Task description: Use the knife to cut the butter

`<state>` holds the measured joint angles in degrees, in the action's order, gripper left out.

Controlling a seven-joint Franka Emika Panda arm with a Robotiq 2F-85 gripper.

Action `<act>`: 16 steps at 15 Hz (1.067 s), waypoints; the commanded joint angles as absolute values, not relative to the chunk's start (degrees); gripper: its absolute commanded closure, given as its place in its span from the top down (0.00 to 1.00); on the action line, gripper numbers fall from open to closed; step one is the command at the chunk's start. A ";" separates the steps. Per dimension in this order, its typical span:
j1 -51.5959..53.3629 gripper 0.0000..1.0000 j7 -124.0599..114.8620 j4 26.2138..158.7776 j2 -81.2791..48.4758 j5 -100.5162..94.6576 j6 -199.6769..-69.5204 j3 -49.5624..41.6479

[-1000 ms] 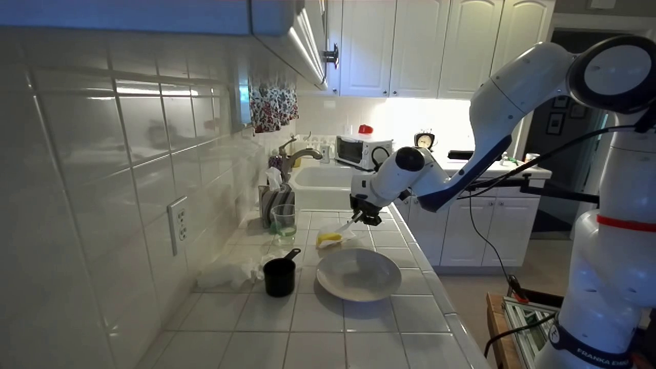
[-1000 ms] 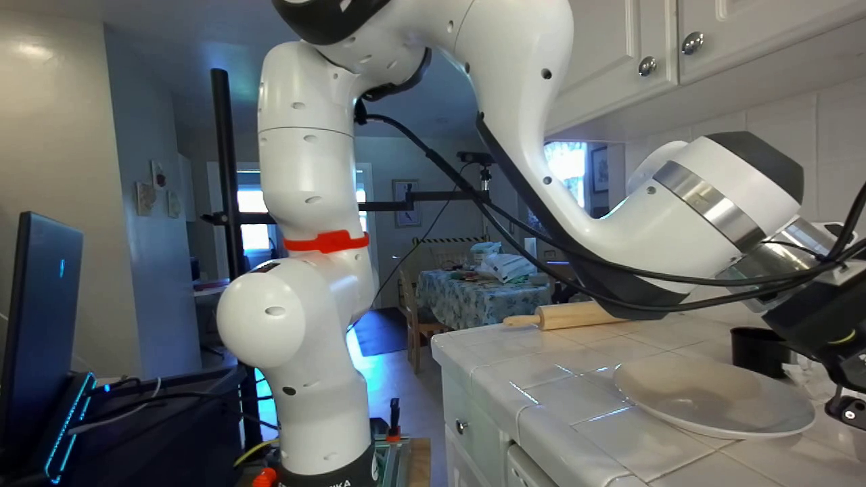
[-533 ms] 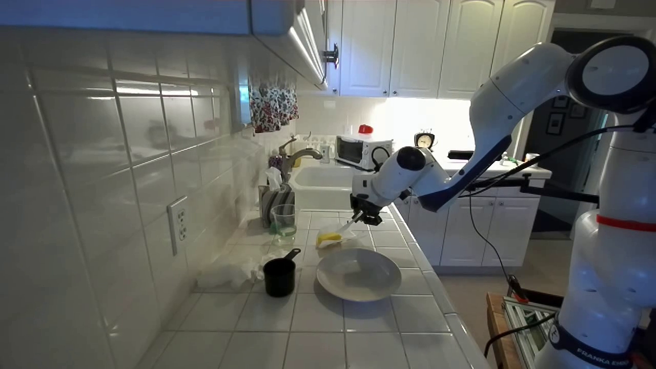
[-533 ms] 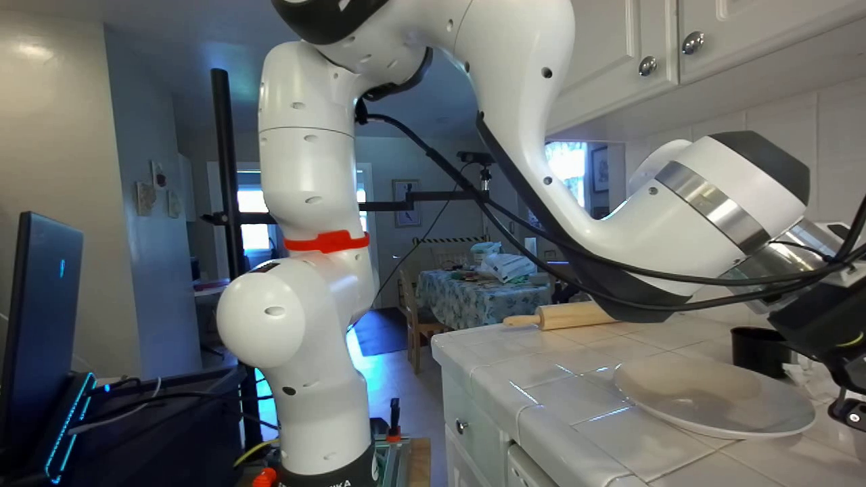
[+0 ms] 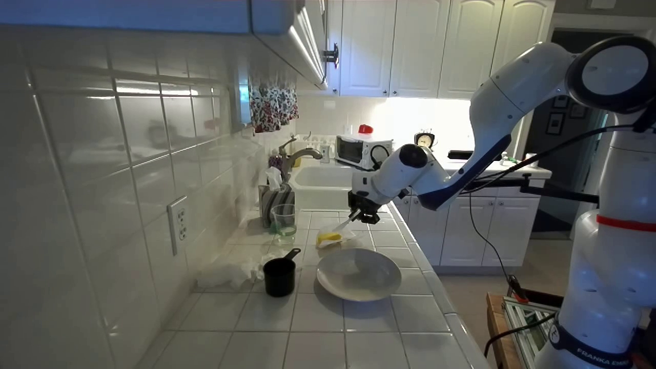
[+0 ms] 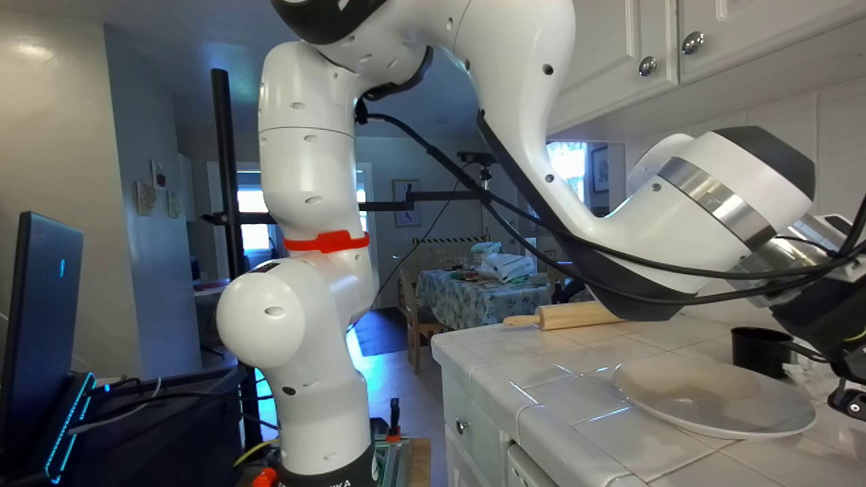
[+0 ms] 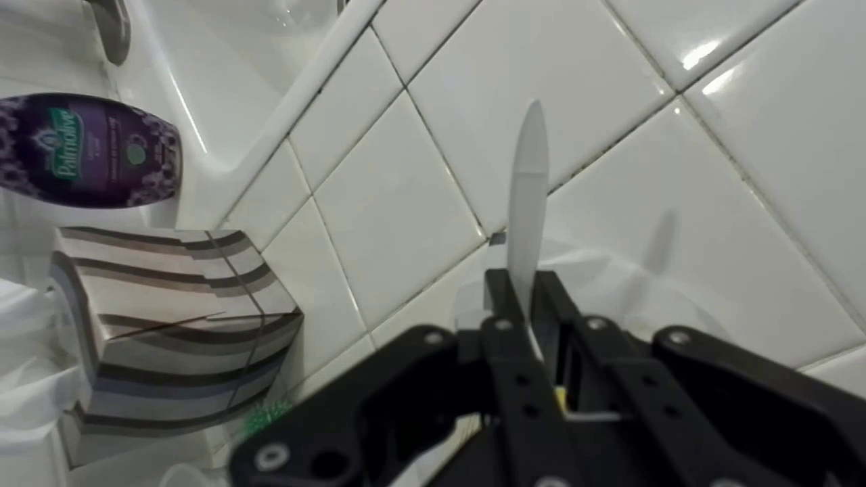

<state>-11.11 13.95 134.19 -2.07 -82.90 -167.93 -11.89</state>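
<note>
gripper (image 7: 521, 287) tight around white knife (image 7: 529, 196); something green (image 5: 288, 232) visible through clear cup (image 5: 283, 220); black cup (image 5: 279, 279), inside unclear

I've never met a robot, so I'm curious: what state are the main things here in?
Gripper: closed on the knife
Knife: held, slanting down
Butter: exposed; cut or whole, can't tell
Plate: flat, face up
Black cup: upright
Clear cup: upright
Tissue box: open, tissue sticking out
Rolling pin: lying down
Far upper cabinets: closed
</note>
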 commanded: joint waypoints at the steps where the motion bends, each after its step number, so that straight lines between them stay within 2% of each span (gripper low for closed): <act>1: -11.69 0.03 12.88 132.62 -3.15 -86.08 -169.98 -12.51; 4: -11.30 0.03 13.56 134.02 -2.07 -84.41 -168.71 -12.20; 5: -11.30 0.12 13.53 134.02 -2.06 -84.44 -168.71 -12.23; 16: -11.28 0.12 13.53 134.08 -2.06 -84.42 -168.70 -12.21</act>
<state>-11.28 13.53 134.08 -2.06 -84.42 -168.70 -12.21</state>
